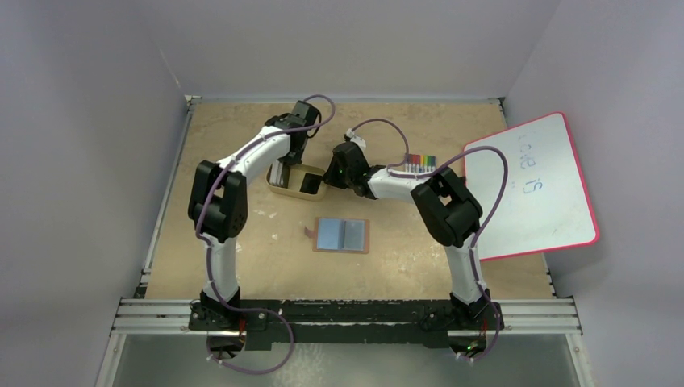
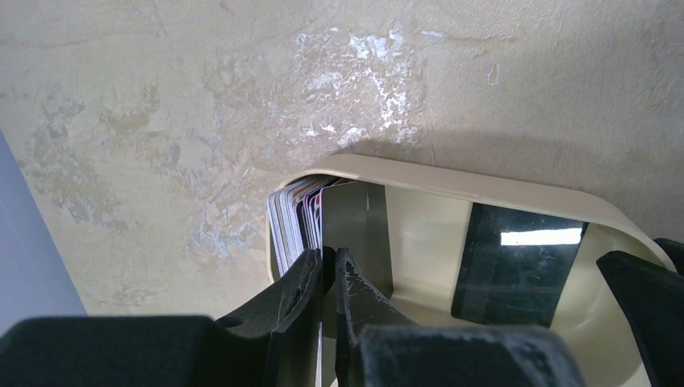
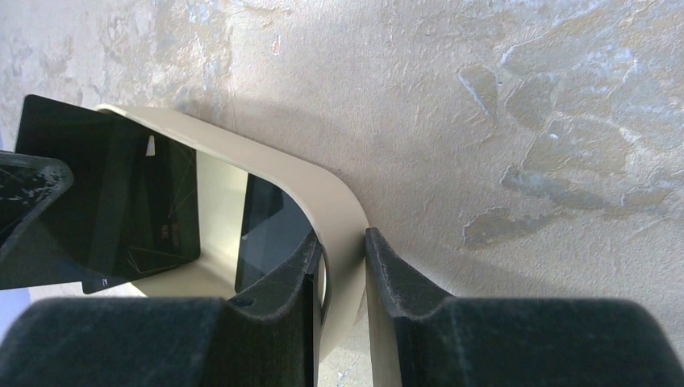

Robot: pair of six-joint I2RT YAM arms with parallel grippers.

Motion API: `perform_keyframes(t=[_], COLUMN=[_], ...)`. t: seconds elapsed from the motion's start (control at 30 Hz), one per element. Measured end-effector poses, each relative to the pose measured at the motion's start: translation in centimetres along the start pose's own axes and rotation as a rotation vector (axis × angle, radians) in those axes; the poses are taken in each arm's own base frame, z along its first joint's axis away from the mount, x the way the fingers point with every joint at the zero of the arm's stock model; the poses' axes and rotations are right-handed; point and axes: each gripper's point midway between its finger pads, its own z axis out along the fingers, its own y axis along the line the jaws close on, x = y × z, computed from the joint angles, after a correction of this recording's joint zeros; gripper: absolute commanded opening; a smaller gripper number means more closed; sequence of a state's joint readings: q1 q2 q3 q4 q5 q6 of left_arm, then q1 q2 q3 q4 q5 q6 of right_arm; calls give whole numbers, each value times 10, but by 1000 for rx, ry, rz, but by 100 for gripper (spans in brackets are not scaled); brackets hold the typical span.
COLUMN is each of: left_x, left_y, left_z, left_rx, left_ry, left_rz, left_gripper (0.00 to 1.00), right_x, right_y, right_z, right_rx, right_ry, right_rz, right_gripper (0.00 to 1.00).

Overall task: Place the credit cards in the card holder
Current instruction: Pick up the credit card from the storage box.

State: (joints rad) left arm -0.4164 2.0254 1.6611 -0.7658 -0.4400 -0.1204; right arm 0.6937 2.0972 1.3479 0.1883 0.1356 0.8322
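The brown card holder [image 1: 343, 235] lies open on the table, blue-grey inside up. Credit cards stand on edge in the tan oval tray [image 1: 297, 192]: a stack [image 2: 289, 226] against its left end and a black card [image 2: 516, 266] leaning at the right. My left gripper [image 2: 329, 254] reaches into the tray [image 1: 284, 171] and is shut on one dark card [image 2: 355, 222] beside the stack. My right gripper [image 3: 345, 238] is shut on the tray's right rim [image 3: 335, 201], one finger inside, one outside [image 1: 329, 179]. The left-held card [image 3: 121, 193] also shows in the right wrist view.
A pack of coloured markers [image 1: 420, 164] lies right of the tray, behind my right arm. A pink-framed whiteboard [image 1: 528, 185] leans at the right edge. Grey walls close the table at the back and both sides.
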Motion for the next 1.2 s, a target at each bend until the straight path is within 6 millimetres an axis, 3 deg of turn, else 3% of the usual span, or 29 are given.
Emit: perform_keyframes(t=[0.17, 0.33, 0.57, 0.7, 0.9, 1.03, 1.2], left_x=[-8, -13, -31, -32, -27, -11, 22], left_y=[0, 0, -3, -7, -23, -47, -80], left_z=[-9, -25, -62, -86, -117, -132, -137], left_rx=[8, 39, 162, 283, 462, 624, 800], left_ry=[-13, -38, -125, -179, -239, -247, -211], left_rz=[-16, -56, -172, -260, -358, -437, -560], left_gripper=[0, 0, 0, 0, 0, 0, 0], right_x=[0, 2, 0, -12, -35, -31, -2], right_y=[0, 0, -11, -13, -1, -8, -37], right_z=[0, -1, -9, -29, -78, -105, -128], right_rx=[-3, -7, 2, -17, -90, -96, -59], right_ry=[3, 17, 69, 74, 39, 37, 83], right_rz=[-3, -1, -17, -33, -65, -84, -90], right_gripper=[26, 36, 51, 54, 51, 42, 35])
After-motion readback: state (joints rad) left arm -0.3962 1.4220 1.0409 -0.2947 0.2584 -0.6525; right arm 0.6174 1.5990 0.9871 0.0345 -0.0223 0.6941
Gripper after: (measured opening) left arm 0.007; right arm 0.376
